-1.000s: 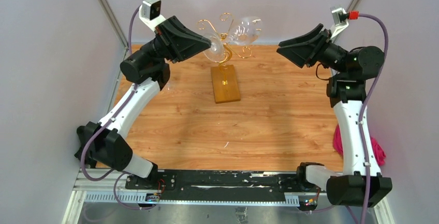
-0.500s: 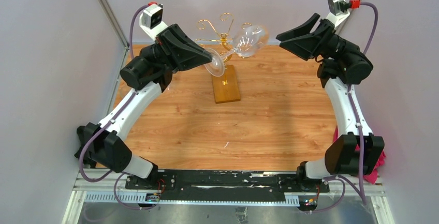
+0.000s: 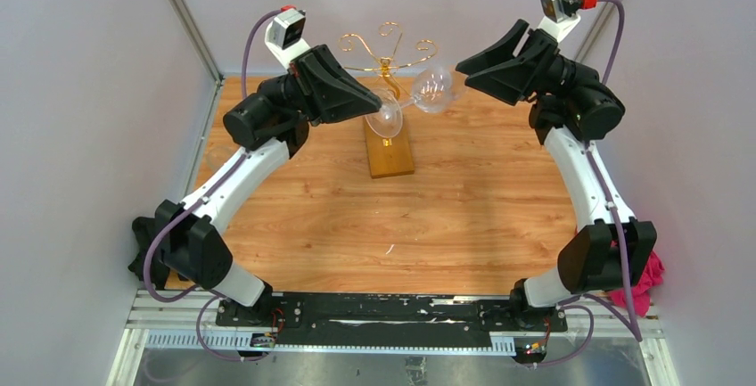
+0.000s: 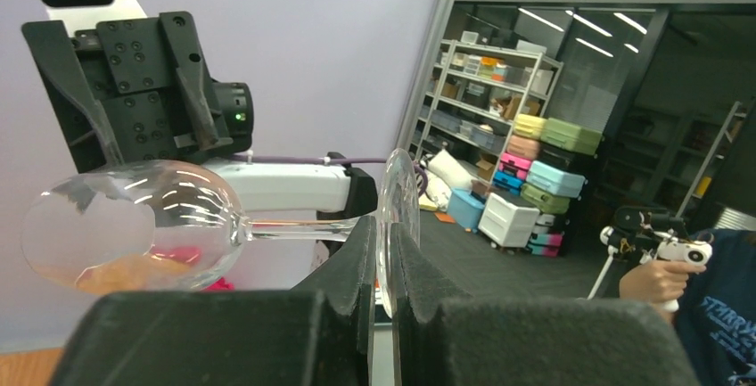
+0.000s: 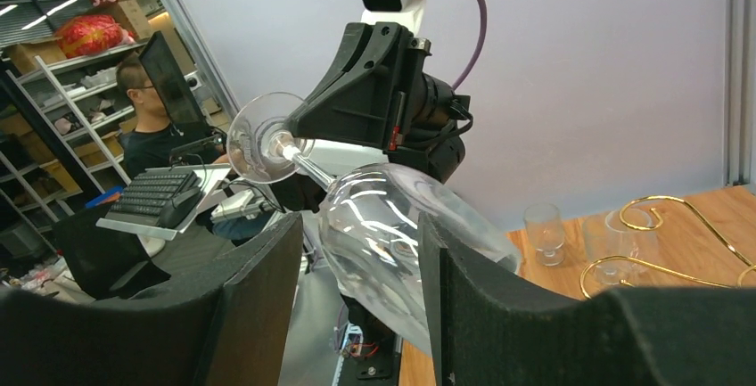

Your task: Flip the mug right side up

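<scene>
No mug shows; the thing held is a clear wine glass (image 3: 432, 89), lying on its side in the air above the wooden rack base. My left gripper (image 3: 379, 105) is shut on the edge of its round foot (image 4: 398, 217), with stem and bowl (image 4: 134, 225) pointing left in the left wrist view. My right gripper (image 3: 459, 65) is open, its fingers just short of the bowl (image 5: 392, 243). In the right wrist view, the foot (image 5: 258, 141) sits at the left gripper (image 5: 357, 101).
A gold wire rack (image 3: 383, 52) stands on a wooden block (image 3: 389, 141) at the back middle of the table. Small clear glasses (image 5: 545, 230) stand by the left wall. A pink cloth (image 3: 646, 270) lies at the right edge.
My left gripper carried the glass rightward and a little lower. My right gripper swung left and closer, so its open fingers are now near the bowl's rim.
</scene>
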You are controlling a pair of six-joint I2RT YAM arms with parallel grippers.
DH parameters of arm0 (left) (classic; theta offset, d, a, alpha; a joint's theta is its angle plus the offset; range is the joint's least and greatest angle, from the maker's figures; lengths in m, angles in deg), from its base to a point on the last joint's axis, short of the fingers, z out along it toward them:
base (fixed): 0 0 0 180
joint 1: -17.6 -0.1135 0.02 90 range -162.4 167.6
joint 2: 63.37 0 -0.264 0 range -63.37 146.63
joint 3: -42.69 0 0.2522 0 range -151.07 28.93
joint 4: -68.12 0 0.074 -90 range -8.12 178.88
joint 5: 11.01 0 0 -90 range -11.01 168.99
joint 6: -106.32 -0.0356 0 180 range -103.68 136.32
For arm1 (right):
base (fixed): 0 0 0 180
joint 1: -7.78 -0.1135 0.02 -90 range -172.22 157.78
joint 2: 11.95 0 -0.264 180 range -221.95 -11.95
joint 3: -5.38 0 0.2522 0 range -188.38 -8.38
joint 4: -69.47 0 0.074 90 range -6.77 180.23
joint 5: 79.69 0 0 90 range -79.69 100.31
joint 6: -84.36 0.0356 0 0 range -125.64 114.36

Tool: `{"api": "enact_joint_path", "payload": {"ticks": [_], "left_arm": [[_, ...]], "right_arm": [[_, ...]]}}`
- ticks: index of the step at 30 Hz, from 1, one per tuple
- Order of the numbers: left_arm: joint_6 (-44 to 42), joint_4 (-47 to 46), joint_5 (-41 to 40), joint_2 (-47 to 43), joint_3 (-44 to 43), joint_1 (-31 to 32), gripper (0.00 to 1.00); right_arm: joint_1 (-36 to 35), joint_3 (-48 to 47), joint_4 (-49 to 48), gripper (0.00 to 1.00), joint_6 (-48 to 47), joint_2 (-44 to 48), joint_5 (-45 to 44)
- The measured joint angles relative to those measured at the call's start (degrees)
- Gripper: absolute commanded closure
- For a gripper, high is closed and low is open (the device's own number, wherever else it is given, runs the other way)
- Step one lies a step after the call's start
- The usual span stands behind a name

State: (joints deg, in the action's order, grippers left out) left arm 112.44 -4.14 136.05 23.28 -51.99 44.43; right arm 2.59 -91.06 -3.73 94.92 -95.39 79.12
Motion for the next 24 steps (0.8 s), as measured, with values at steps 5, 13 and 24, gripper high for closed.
{"api": "enact_joint_path", "payload": {"ticks": [5,13,24], "left_arm": [[0.2,0.0,0.8,0.0,-0.1,0.4,1.0],[-0.1,-0.1,0.6,-0.9,0.0,0.4,1.0],[-0.2,-0.3,0.5,-1.7,0.0,0.4,1.0]], "right_arm": [[0.0,-0.3,0.0,0.48,-0.3,-0.1,0.0],[3.7,-0.8,6.6,0.49,-5.3,-0.1,0.1],[6.7,0.6,2.0,0.49,0.0,-0.7,-0.1]]}}
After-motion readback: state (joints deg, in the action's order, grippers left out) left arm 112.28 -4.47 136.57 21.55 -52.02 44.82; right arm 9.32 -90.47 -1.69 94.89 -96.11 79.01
